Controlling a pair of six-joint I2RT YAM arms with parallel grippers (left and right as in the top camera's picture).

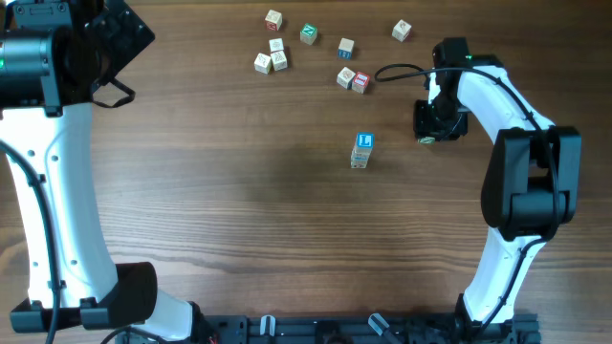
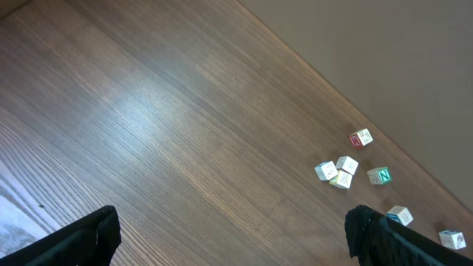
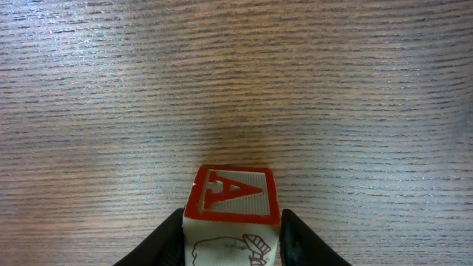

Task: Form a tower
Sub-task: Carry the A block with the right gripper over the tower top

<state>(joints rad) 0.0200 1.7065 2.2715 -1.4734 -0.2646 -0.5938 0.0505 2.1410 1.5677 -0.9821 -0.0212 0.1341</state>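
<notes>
Red-A cube (image 3: pixel 235 193) gripped in right pincer (image 3: pixel 233 223); tower (image 1: pixel 361 151) apart, leftward; left pincer (image 2: pixel 233 235) wide open, empty.

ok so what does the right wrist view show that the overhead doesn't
Only the right wrist view: a red A cube seen close up, gripped between the fingers of the right gripper. Only the overhead: the tower standing mid-table, the loose cubes scattered near the far edge, and the left arm. Both: the wooden table and the right gripper.
</notes>
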